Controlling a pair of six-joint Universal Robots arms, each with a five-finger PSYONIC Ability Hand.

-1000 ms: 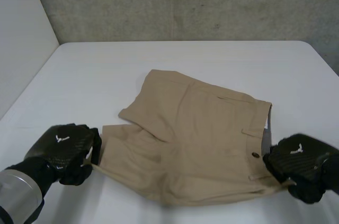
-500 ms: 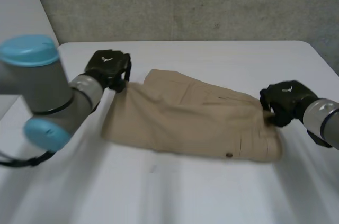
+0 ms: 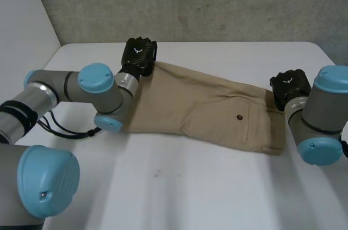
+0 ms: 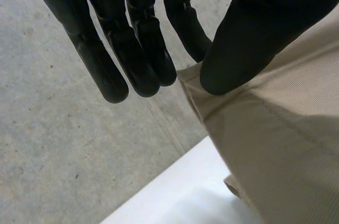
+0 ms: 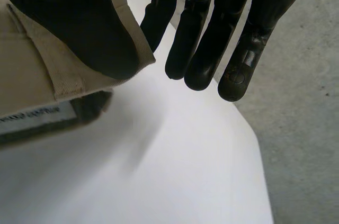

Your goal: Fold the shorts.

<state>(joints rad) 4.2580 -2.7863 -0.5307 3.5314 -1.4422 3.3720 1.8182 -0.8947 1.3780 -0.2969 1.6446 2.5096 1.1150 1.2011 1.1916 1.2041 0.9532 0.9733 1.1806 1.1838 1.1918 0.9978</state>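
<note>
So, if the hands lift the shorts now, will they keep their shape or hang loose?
Probably floppy: the shorts are folded, with soft creases. Likely light: the left hand and right hand pinch only their edges.

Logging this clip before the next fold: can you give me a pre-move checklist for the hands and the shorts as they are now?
1. Left hand grip on the shorts: ok. The thumb lies on top of the far leg-end corner and presses it against a finger.
2. Right hand grip: ok. Thumb and a finger pinch the far corner at the waist end.
3. Shorts flat between the hands: ok. The head view shows no big wrinkles.
4. Edges of the two layers matched: cannot tell. The lower layer is hidden.
5. Shorts wholly on the table: no, the hands hold the far corners up.
</note>
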